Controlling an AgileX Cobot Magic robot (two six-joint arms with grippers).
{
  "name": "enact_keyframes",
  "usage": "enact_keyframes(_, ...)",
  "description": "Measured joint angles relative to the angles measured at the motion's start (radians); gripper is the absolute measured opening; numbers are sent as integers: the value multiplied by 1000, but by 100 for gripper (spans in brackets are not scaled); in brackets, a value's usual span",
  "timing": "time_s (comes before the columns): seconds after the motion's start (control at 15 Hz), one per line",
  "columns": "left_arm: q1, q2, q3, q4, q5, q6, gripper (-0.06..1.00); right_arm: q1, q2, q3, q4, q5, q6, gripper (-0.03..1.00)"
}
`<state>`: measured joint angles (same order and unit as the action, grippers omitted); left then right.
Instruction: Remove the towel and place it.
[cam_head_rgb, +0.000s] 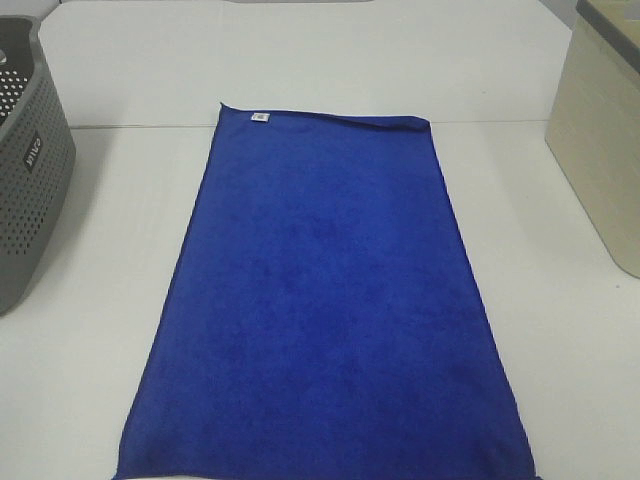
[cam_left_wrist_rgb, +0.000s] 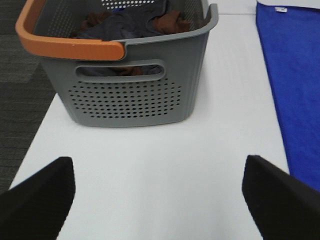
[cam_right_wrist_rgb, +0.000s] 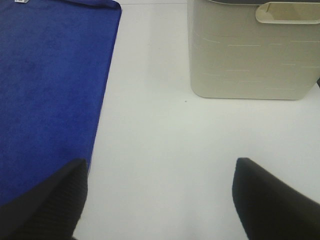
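White counter (cam_head_rgb: 90, 300): towel (cam_head_rgb: 325, 300) spread flat along its middle, tag (cam_head_rgb: 259, 118) at far edge. Grey basket (cam_head_rgb: 25, 160) at left edge, holding what looks like dark clothing; beige bin (cam_head_rgb: 605, 140) at right. Left gripper (cam_left_wrist_rgb: 160, 200) and right gripper (cam_right_wrist_rgb: 157, 200) both spread wide, empty.

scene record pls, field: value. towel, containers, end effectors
towel: towel spread flat on table, white tag at far short edge
left container: grey basket, orange handle, dark and rust clothes inside
right container: beige bin, contents not visible
left end effector: open, empty, over bare table facing basket
right end effector: open, empty, beside towel's edge
contact with towel: none visible
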<state>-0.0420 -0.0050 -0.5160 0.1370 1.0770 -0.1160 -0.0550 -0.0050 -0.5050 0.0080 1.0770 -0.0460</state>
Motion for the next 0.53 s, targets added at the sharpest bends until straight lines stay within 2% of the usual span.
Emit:
enact_keyframes(0.2,1,0,8,-58,-24,54,84,0,0,3,1,-10,0,77)
enact_keyframes(0.53,1,0,8,-64,-26,62,84,0,0,3,1,-10,0,77)
